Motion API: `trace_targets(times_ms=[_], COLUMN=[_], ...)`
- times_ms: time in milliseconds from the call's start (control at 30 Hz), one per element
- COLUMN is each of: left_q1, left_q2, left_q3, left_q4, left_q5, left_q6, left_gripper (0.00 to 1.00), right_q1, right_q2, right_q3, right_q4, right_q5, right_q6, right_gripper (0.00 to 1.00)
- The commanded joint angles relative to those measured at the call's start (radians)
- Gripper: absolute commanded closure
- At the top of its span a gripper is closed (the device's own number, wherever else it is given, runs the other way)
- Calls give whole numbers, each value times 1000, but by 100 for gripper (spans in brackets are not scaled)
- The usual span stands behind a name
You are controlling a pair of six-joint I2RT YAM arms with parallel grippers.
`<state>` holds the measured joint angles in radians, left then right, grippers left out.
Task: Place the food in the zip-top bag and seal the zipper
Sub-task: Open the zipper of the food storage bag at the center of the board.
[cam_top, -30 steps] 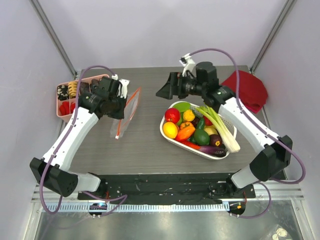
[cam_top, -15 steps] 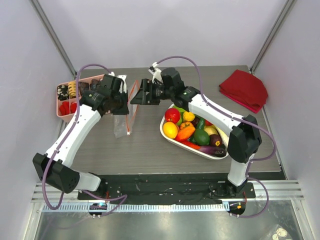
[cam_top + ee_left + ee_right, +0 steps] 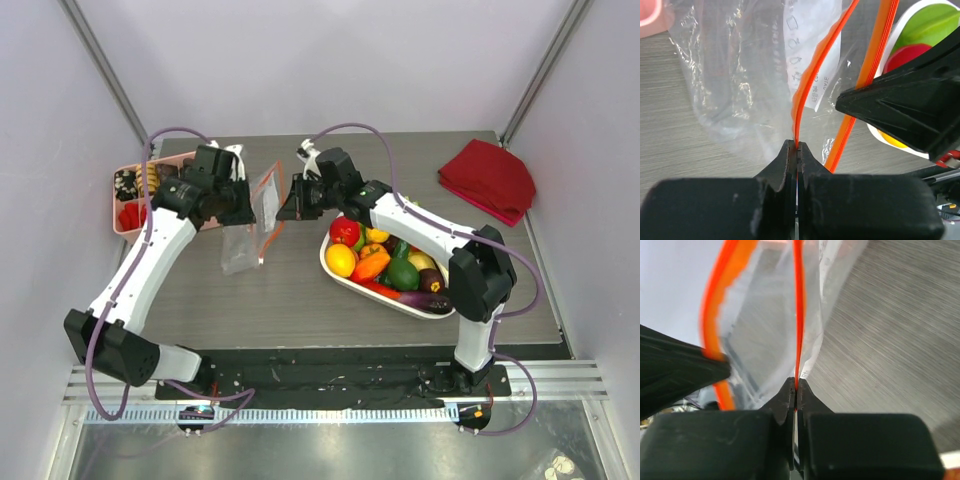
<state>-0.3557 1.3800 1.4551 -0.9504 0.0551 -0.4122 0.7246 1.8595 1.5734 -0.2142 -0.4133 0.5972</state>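
Film looks thin, limp and slick; judged light, likely to sag and slip unless taken by its stiffer rim. Left gripper [image 3: 796, 148] clamped on one lip of zipper [image 3: 801, 95]. Zip-top bag [image 3: 241, 250] hangs between the arms. Right gripper [image 3: 796, 384] pinches the opposite lip. Food [image 3: 372, 258] sits in basket [image 3: 333, 266], far right.

One bag [image 3: 243, 245], two baskets [image 3: 325, 256], one cloth [image 3: 490, 178]
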Motion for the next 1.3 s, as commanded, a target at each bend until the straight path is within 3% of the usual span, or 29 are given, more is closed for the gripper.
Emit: trace_targets(times_ms=[0, 33, 100, 167, 300, 467, 533, 600, 1100, 1133, 1167, 1200, 1267], left_q1=[15, 14, 20, 20, 26, 26, 26, 24, 23, 23, 23, 23, 23], left_q2=[-67, -73, -85, -81, -65, -85, -101, -113, -59, -58, -58, -61, -64], left_q3=[8, 4, -4, -1, 40, 10, -10, -35, -19, -19, -16, -15, -9], left_q4=[29, 27, 22, -3, -97, -160, -136, -101, 13, 15, 6, -1, -33], left_q5=[-45, -96, -211, -244, -181, 4, 41, 58, 60, 60, 58, 51, 31], left_q6=[29, 42, 107, 192, 278, 357, 349, 331, 250, 250, 254, 257, 271], left_gripper=[99, 94, 93, 100, 100, 100, 98, 87, 71, 72, 90, 100, 100], right_q1=[4, 1, 2, 2, 1, -2, -2, -1, 15, 13, 15, 15, 6], right_q2=[-62, -80, -100, -126, -169, -201, -210, -210, -191, -189, -189, -191, -203], right_q3=[-10, -10, -26, -45, -78, -89, -85, -75, -19, -23, -24, -26, -38], right_q4=[-17, -30, -73, -126, -224, -327, -330, -324, -283, -283, -283, -284, -295], right_q5=[24, 24, 18, -4, -18, -37, -56, -102, -263, -266, -265, -257, -222], right_q6=[-95, -138, -187, -277, -428, -543, -545, -524, -442, -441, -439, -439, -459], right_gripper=[99, 99, 99, 99, 99, 99, 99, 99, 99, 99, 99, 99, 99])
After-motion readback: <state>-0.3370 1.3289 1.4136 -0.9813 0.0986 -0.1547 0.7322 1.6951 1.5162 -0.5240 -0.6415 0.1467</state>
